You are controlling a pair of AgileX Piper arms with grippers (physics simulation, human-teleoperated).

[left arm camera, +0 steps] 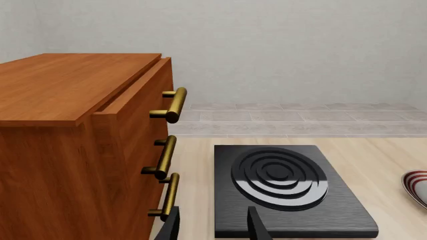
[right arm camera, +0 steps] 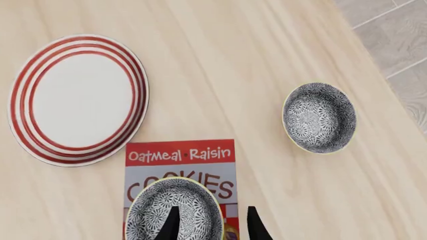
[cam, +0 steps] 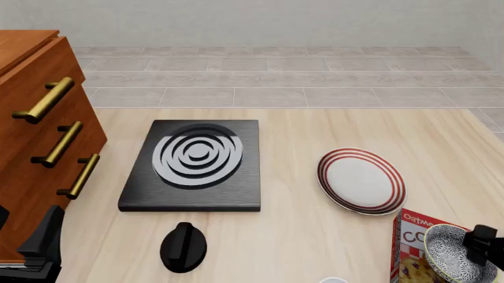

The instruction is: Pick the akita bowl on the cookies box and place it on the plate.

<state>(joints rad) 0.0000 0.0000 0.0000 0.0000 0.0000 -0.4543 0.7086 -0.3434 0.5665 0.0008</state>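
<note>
Akita bowl [right arm camera: 175,210] on cookies box [right arm camera: 181,159], just beside plate [right arm camera: 77,99]. Right gripper [right arm camera: 211,221] over bowl, fingers apart, straddling near rim, not yet clamped.

Risk, as judgement: rim grip thin, bowl may tilt or slip on lift; push sideways may drag bowl off box. Second speckled bowl [right arm camera: 319,118] on table, well apart, not to confuse.

Box near table edge at right; almost no wood between box and plate. Left gripper [left arm camera: 212,225] open, near stove [left arm camera: 287,190] and drawers [left arm camera: 80,150], idle.
</note>
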